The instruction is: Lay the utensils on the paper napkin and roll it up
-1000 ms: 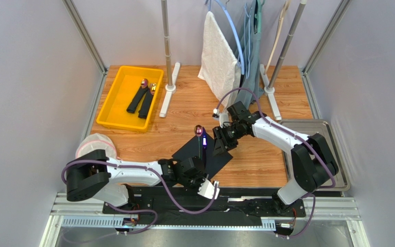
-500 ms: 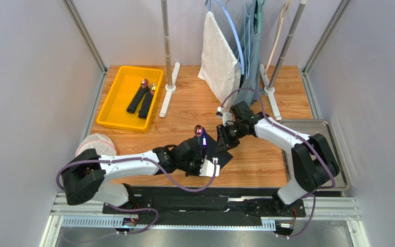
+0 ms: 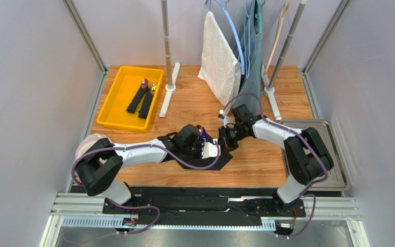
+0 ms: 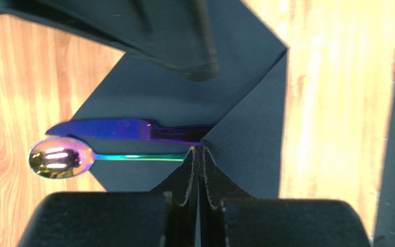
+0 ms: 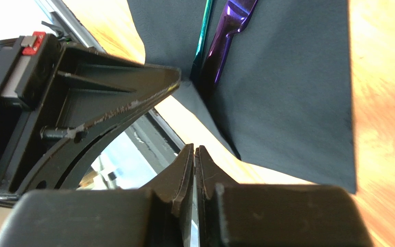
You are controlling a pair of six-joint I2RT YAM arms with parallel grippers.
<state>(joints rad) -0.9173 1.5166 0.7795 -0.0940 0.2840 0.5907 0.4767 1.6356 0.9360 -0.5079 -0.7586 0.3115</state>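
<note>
Overhead, a yellow bin [image 3: 113, 110] at the far left of the wooden bench [image 3: 194, 108] holds two dark-handled cutlery pieces [image 3: 139, 99], side by side with their shiny heads toward the back wall. A shallow metal tray [image 3: 333, 172] sits at the bench's right edge.

At centre, both arms meet over the black paper napkin [image 4: 184, 98], which lies cornerwise on the wood. On it are an iridescent spoon [image 4: 58, 157] and a blue-purple knife [image 4: 107, 128], parallel and just beside each other. The spoon's bowl and the knife's tip reach past the napkin's edge onto bare wood.

The left gripper [image 4: 198, 153] is closed, pinching a raised fold of the napkin that covers the near ends of both handles. The right gripper [image 5: 194, 152] is also closed, its tips just beside the napkin's lifted edge. Whether any paper is caught between them cannot be made out.

Behind the arms, a white towel [image 3: 217, 56] and a grey-blue garment [image 3: 252, 56] hang from a rack whose metal poles [image 3: 167, 46] stand on the bench. Plain pale walls with metal framing enclose the cell.
</note>
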